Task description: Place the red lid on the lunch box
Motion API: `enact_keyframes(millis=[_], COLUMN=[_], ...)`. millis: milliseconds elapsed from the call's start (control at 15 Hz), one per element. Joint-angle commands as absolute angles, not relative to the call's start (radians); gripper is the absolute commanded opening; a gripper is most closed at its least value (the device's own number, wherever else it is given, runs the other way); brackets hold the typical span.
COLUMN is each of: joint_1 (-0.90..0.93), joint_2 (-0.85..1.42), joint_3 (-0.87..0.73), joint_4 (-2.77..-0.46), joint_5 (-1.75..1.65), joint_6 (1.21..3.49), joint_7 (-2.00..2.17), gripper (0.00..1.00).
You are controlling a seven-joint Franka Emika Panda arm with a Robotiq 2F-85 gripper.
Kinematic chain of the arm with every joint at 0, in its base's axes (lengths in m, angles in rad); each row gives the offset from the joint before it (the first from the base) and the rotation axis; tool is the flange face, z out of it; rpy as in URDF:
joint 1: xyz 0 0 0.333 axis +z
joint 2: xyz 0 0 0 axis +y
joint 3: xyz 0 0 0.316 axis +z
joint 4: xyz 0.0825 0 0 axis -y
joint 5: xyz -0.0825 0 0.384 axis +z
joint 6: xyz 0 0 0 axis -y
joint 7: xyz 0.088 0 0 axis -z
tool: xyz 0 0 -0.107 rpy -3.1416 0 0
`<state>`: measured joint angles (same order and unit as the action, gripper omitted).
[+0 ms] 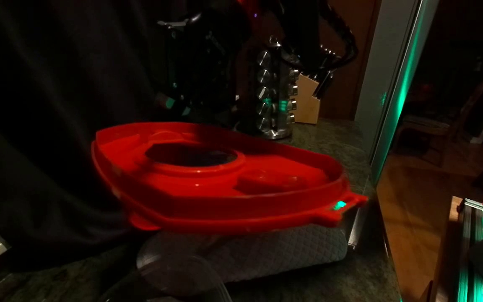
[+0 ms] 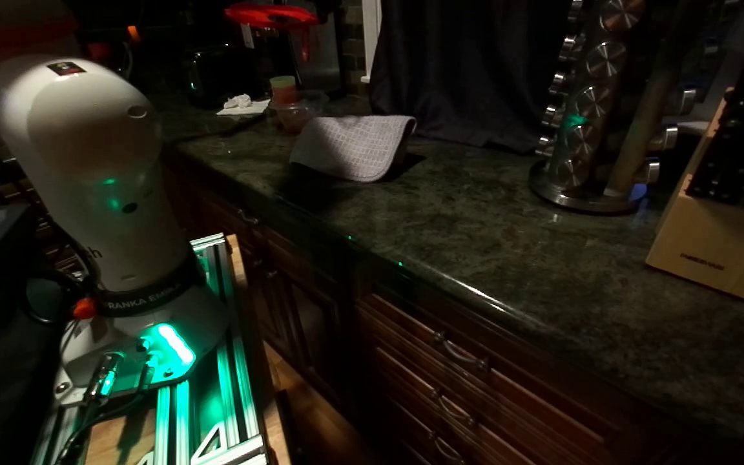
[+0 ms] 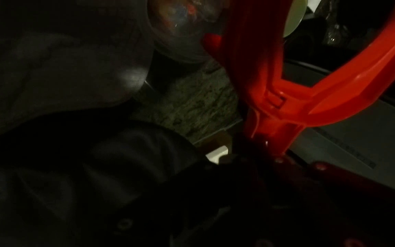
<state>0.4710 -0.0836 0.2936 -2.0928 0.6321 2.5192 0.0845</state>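
Observation:
The red lid (image 1: 208, 209) is held in the air, tilted, with a round opening in its middle. It also shows in an exterior view (image 2: 249, 16), high above the far counter, and in the wrist view (image 3: 297, 103). My gripper (image 3: 259, 151) is shut on a tab at the lid's edge; the fingertips are very dark. The lunch box (image 3: 180, 51) is a clear round container on the counter, below and apart from the lid, which overlaps part of it in the wrist view. It also shows in both exterior views (image 1: 218, 281) (image 2: 294, 119), cut off at the bottom in one.
A grey quilted mitt (image 1: 283, 251) stands beside the lunch box, also in an exterior view (image 2: 356, 145). A green-topped cup (image 2: 283, 84) is by the lunch box. A spice rack (image 1: 275, 92) and knife block (image 1: 307, 98) stand further along the counter. A dark curtain (image 2: 456, 71) hangs behind.

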Motion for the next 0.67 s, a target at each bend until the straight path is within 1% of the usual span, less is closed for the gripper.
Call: enact_keyframes(millis=[0,600], joint_1=[0.448,0.435], joint_2=[-0.057,0.093], joint_3=[0.321,0.367], joint_4=[-2.098,-2.113], joint_5=[0.723,0.703], joint_6=[2.474,2.554], joint_7=[0.051,0.071], gripper=[0.01,0.01])
